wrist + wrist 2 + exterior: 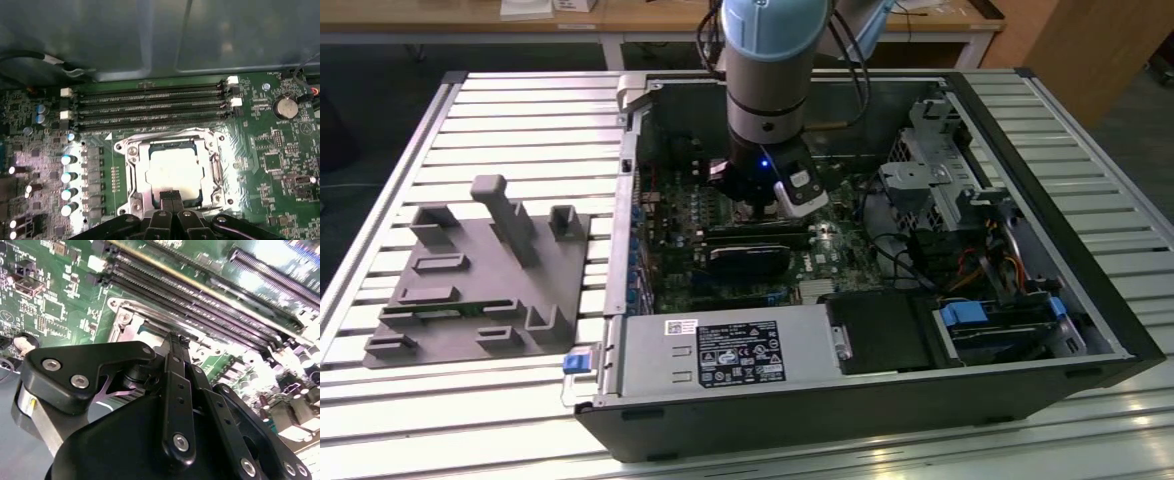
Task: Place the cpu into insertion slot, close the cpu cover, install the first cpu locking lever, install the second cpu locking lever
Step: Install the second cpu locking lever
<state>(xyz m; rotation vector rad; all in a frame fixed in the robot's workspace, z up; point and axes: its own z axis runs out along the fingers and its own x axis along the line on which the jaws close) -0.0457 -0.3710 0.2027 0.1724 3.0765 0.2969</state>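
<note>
The cpu (175,172), a small flat square chip with a pale silvery-tan face, lies in the insertion slot (171,169), a square socket with a silvery metal rim, low in the middle of the first wrist view. The cpu cover (137,172), a thin silvery metal frame with a square window, lies flat over the socket, and the chip's face shows through that window. The hand (170,196), made of black linked metal fingers, has its two fingertips pressed together, their tips at the near edge of the chip's face, just at the frame's edge; whether they touch it cannot be told. In the second wrist view the same hand (175,340) fills the lower half of the frame, its closed tips reaching the silvery socket corner (122,320) at the upper middle.

Above the socket in the first wrist view run four long black memory slots (150,107) with white end clips, and around everything lies the green circuit board (270,155), with a round silver coin battery (285,107) at the upper right.

In the exterior view the light blue and grey robot arm (771,80) comes down from the top centre into the open black computer case (881,400), which lies on a slatted pale metal worktop (440,400). A grey plastic fixture plate (474,280) with upright pegs sits at the left of the frame.
</note>
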